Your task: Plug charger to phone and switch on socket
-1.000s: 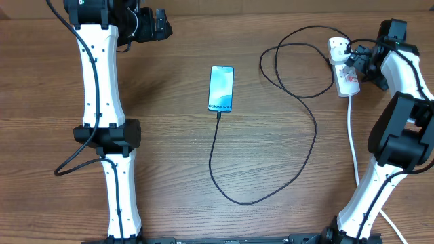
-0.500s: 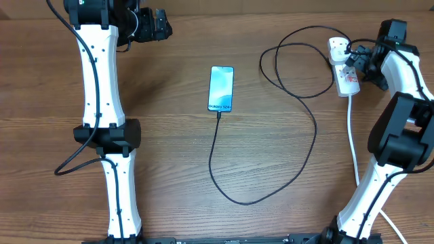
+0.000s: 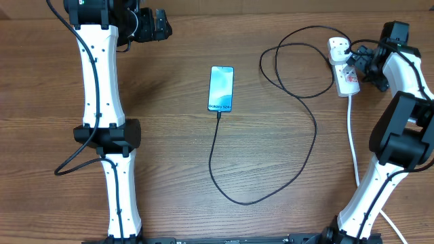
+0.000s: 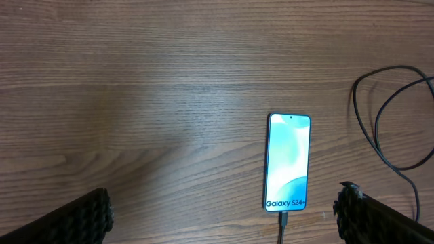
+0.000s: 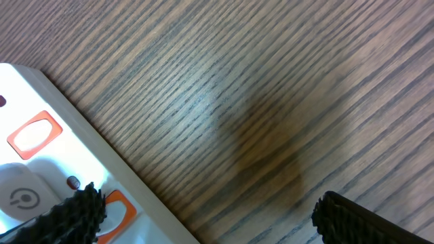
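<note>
- The phone (image 3: 221, 89) lies face up at upper centre, with the charger (image 3: 210, 159) tip in its lower end.
- The cable loops right to the socket (image 3: 344, 66), upper right.
- The left gripper (image 3: 161, 26), upper left, is spread wide and empty.
- The right gripper (image 3: 361, 62) is spread wide beside the socket.

Slim rectangular phone (image 3: 221, 89) w/ blue-cyan screen & dark lettering mid-frame, thin black cable (image 3: 210, 157), white plastic power strip (image 3: 344, 71) w/ orange-red switches (image 5: 30, 134) upper right, brown wood-grain table (image 3: 169, 169).

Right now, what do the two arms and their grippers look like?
The left arm and right arm have white shells with black joints, and a thin black cable runs along each. The left gripper's fingers and the right gripper's fingers are black with ribbed pads.
</note>
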Robot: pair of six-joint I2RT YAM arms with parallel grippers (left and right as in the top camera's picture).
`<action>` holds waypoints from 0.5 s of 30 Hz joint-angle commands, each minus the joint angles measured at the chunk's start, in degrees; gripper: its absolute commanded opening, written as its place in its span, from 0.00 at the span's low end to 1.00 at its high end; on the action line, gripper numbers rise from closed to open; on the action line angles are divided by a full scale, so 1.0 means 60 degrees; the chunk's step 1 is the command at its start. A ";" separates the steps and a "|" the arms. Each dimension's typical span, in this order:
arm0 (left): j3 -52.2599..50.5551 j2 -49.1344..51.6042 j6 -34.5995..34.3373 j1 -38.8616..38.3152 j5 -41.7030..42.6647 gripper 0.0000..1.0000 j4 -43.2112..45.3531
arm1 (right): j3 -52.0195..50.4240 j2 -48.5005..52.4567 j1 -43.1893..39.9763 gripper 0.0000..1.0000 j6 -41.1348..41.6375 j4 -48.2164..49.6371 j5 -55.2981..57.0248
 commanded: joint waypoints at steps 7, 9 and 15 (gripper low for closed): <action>0.0080 0.0004 0.0146 -0.0029 -0.0047 1.00 -0.0022 | -0.0040 0.0393 0.0127 1.00 -0.0178 -0.0506 -0.0645; 0.0080 0.0004 0.0146 -0.0029 -0.0047 1.00 -0.0022 | -0.0040 0.0393 0.0127 1.00 -0.0178 -0.0590 -0.0645; 0.0080 0.0004 0.0146 -0.0029 -0.0047 1.00 -0.0022 | -0.0040 0.0393 0.0127 1.00 -0.0426 -0.0616 -0.1231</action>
